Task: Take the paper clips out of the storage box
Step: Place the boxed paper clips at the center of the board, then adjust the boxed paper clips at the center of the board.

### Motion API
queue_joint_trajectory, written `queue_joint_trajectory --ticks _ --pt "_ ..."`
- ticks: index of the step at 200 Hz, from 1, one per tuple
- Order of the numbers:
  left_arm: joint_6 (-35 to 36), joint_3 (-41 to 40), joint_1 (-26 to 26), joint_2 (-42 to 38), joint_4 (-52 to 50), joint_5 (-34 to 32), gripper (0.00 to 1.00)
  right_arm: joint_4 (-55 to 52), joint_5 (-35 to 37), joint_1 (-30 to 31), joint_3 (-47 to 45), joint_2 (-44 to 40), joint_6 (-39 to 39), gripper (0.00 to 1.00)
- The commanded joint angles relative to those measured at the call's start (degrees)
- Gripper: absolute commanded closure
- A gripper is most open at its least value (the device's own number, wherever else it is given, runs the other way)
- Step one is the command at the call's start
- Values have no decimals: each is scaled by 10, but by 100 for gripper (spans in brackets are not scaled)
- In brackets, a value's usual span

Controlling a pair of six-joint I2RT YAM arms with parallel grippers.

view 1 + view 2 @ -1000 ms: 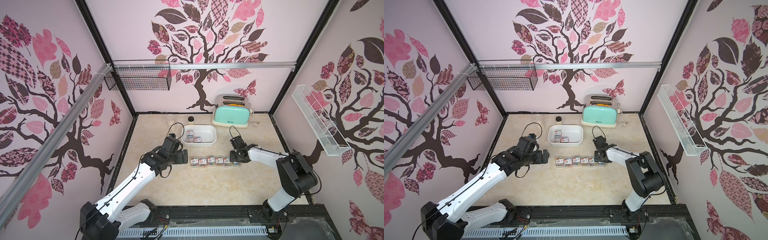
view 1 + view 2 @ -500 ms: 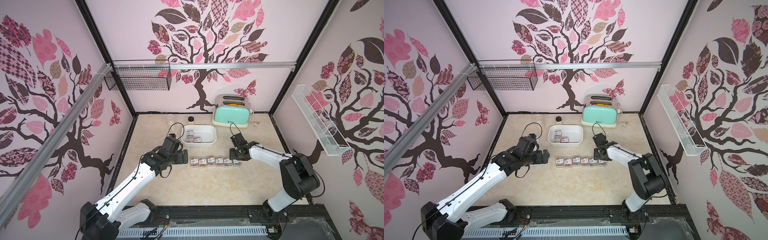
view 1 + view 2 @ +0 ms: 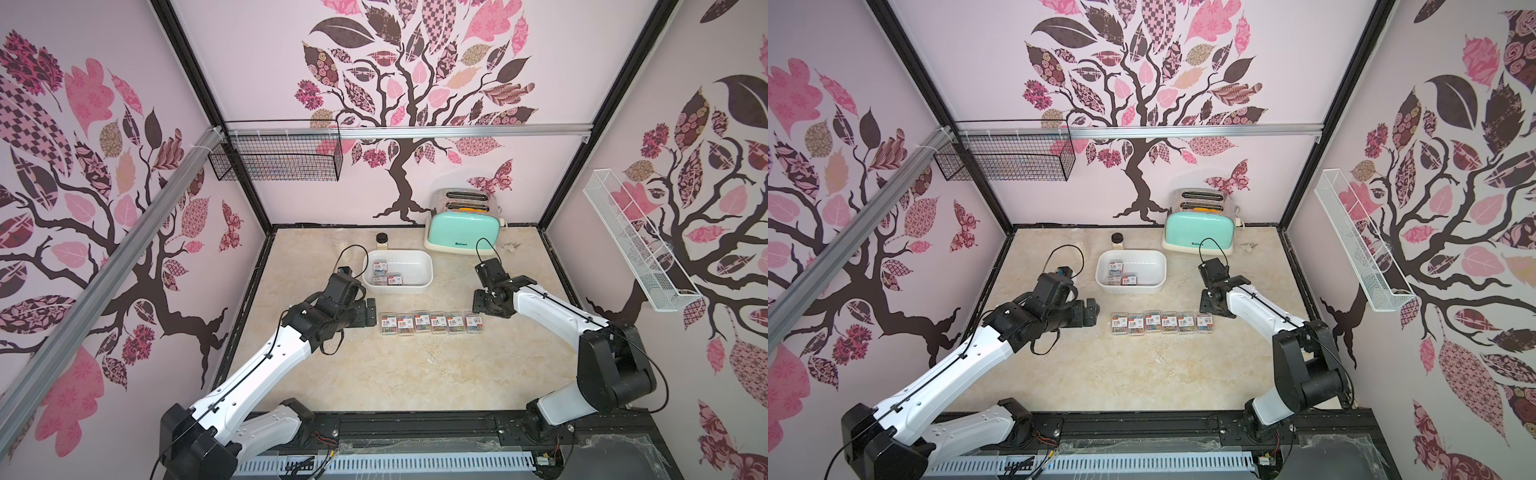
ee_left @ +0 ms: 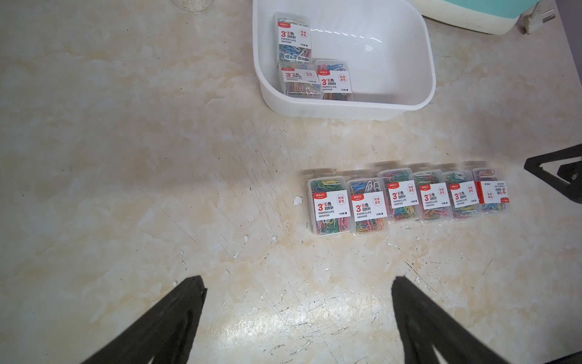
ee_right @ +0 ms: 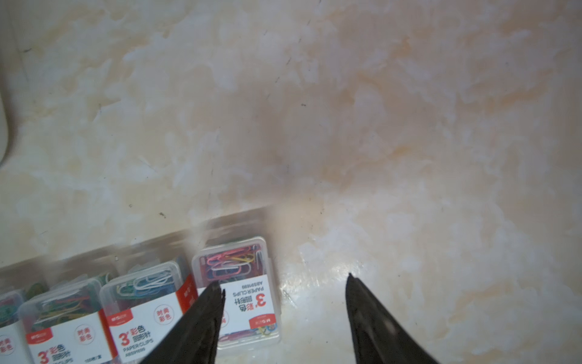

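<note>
Left wrist view: three cases of paper clips [image 4: 294, 37] are crammed in one corner of the storage box [image 4: 346, 108], tight to its wall, so my left claw [image 4: 297, 279], spread wide and empty, might catch that wall and drag the box. My right claw [image 5: 283, 280], also spread and empty, hangs by the row [image 4: 403, 201] of six on the desk [image 4: 126, 157] and could knock its end case; the toaster [image 3: 463, 232] and jar [image 3: 382, 238] behind the box block nothing.

Bystanders on the beige marble-patterned tabletop [image 3: 415, 374]
A mint-green, chrome-topped toaster [image 3: 463, 232] stood against the back wall, with a small black-lidded jar [image 3: 382, 240] near it. A black wire basket [image 3: 276, 160] and a white mesh shelf [image 3: 636, 245] hung on tree-patterned walls.
</note>
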Motion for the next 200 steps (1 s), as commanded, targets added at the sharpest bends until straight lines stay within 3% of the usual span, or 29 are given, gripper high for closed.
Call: queue_joint_trajectory --ticks 1,46,156,200 --pt "-4 3 1 -1 12 5 2 -17 -6 -12 -1 1 13 35" --pt "-8 2 0 -1 12 7 2 -10 -35 -17 2 43 25 35" --pt "-13 3 -4 4 17 7 2 -6 10 -19 -34 19 39 36" --pt "-12 6 -6 9 17 7 2 0 -4 -21 -32 38 36 36"
